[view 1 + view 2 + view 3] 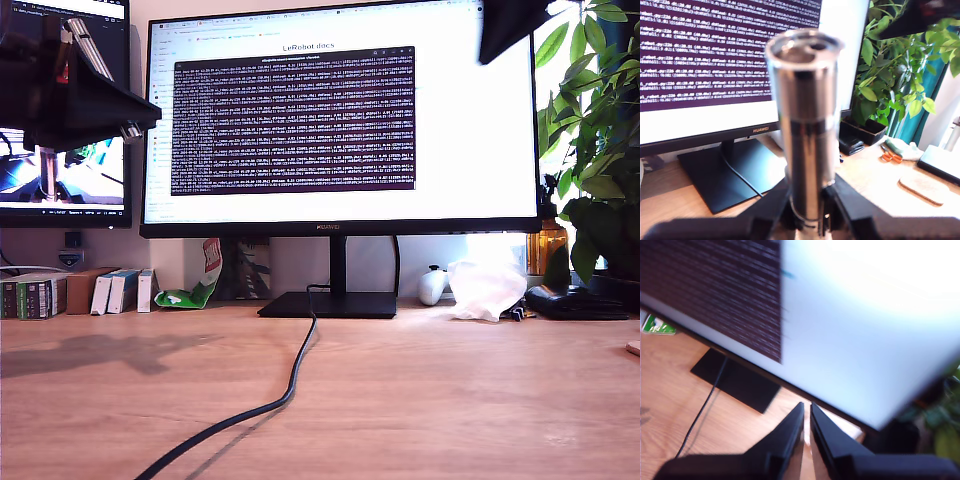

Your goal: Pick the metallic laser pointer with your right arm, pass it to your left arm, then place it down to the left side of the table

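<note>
Wood-grain table [420, 400] runs wide under a HUAWEI monitor [340, 120], whose screen shows a dark terminal window under the heading "LeRobot docs"; the log lines themselves are too small to read. My first gripper [807, 207] is clamped on the metallic laser pointer [805, 125], its black fingers [772, 205] pressing the lower barrel from both sides while the shiny cylinder stands up out of them, open end uppermost and blurred by closeness. In the exterior view that same gripper [128, 118] sits high at the exterior view's left, cut off by the frame, with the laser pointer [92, 50] slanting up from the wedge, well above the table. My second gripper [807, 427] has its fingers [790, 432] nearly together with only a thin slit between them and nothing held; its picture is smeared. Past the fingers lie the monitor's base [735, 381] and a black cable [270, 400]. A leafy houseplant [595, 140] stands at the exterior view's right, partly cropped.
</note>
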Tool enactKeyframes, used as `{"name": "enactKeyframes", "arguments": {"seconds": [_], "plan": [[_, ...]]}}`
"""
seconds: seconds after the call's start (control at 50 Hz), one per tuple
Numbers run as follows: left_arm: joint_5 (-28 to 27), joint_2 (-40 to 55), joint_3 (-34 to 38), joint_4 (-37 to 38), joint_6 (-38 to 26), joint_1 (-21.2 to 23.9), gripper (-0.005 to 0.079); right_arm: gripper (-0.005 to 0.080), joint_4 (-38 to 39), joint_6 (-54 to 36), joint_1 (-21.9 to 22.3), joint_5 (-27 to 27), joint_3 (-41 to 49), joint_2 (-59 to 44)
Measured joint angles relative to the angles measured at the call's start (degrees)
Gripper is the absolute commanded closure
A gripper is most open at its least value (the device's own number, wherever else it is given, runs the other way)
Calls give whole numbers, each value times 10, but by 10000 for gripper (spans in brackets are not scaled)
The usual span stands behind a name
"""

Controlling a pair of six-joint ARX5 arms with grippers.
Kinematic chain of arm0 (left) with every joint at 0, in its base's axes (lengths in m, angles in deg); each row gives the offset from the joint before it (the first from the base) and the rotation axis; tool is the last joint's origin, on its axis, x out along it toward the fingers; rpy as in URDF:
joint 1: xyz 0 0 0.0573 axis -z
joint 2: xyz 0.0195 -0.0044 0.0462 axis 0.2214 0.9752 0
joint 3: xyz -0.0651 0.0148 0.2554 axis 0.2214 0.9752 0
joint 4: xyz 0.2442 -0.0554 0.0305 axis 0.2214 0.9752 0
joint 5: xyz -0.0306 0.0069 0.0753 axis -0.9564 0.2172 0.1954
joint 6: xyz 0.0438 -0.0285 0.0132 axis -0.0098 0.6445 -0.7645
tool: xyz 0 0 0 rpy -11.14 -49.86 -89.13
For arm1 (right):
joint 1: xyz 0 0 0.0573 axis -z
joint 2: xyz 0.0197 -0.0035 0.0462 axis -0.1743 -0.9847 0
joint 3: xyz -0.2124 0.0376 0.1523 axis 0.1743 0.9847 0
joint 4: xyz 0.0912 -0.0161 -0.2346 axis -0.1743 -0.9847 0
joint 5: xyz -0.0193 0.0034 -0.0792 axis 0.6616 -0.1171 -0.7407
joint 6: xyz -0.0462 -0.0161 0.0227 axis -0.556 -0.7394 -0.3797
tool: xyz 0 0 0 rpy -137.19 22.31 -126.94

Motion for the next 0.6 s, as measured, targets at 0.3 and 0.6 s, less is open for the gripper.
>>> {"name": "enactKeyframes", "arguments": {"seconds": [0.3, 0.6], "plan": [[1, 0, 0, 38, -25, 0, 766, 762, 134, 7, 21, -49, 229, 138], [1, 0, 0, 61, -34, 0, 766, 762, 237, 20, 97, -54, 414, 270]]}}
